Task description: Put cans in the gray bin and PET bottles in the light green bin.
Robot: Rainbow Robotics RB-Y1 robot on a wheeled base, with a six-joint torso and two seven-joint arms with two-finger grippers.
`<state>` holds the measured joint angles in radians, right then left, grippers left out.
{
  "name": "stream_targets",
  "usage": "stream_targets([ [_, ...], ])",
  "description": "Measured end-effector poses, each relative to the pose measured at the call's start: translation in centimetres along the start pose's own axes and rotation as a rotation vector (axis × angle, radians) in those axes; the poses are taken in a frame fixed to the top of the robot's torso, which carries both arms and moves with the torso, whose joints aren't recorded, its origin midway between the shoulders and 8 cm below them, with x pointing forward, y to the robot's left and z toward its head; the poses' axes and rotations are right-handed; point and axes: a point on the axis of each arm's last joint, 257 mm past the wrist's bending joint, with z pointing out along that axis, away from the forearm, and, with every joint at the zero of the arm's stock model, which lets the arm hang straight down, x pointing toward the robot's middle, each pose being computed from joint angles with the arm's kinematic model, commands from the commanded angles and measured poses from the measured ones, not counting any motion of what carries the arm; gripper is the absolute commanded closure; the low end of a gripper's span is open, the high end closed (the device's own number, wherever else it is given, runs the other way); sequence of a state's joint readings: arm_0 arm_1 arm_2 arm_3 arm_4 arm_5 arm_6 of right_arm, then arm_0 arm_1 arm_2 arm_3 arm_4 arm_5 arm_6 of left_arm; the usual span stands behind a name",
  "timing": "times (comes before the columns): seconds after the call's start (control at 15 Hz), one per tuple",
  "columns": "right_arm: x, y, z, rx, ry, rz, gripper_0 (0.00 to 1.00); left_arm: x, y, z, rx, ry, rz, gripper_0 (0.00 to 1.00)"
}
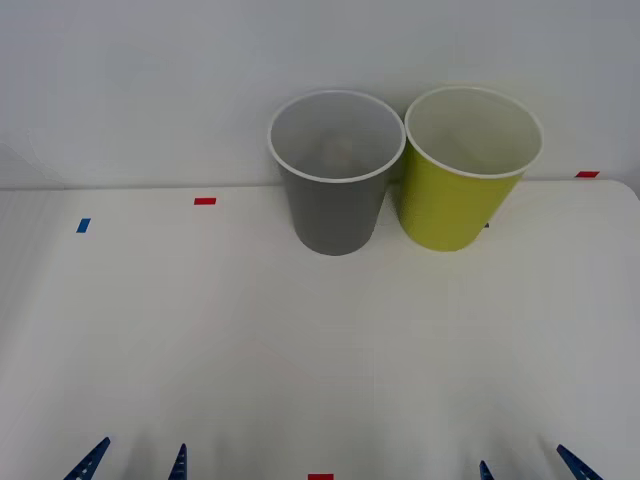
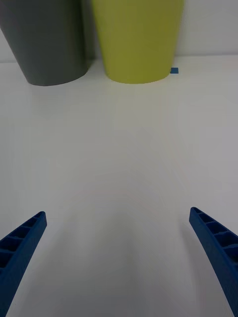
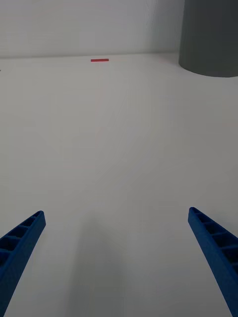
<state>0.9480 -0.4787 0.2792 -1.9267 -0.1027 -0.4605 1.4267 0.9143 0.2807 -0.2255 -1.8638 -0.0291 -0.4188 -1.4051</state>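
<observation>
- Left gripper (image 1: 135,462): at the near left edge of the white table (image 1: 300,340), its 2 blue ribbed fingers (image 3: 22,242) spread wide, holding nothing and touching nothing.
- Right gripper (image 1: 530,466): at the near right edge, its 2 fingers (image 2: 213,242) likewise spread wide and empty, with bare tabletop between them.
- Gray bin (image 1: 335,170): 1, upright at the far centre of the table, with a dim rounded shape at its bottom that may be the can (image 1: 337,150); this cannot be confirmed.
- Light green bin (image 1: 468,165): 1, upright just right of the gray bin, the 2 rims nearly touching.
- Tape marks: 3 red (image 1: 205,201) and 2 blue (image 1: 83,225) on the table surface.
</observation>
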Motion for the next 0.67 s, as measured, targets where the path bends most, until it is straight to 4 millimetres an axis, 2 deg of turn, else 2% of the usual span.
stream_targets([
  [0.67,0.00,0.00,0.00,0.000,0.000,0.000,0.00,0.00,0.00,0.00,0.000,0.000,0.000,0.00],
])
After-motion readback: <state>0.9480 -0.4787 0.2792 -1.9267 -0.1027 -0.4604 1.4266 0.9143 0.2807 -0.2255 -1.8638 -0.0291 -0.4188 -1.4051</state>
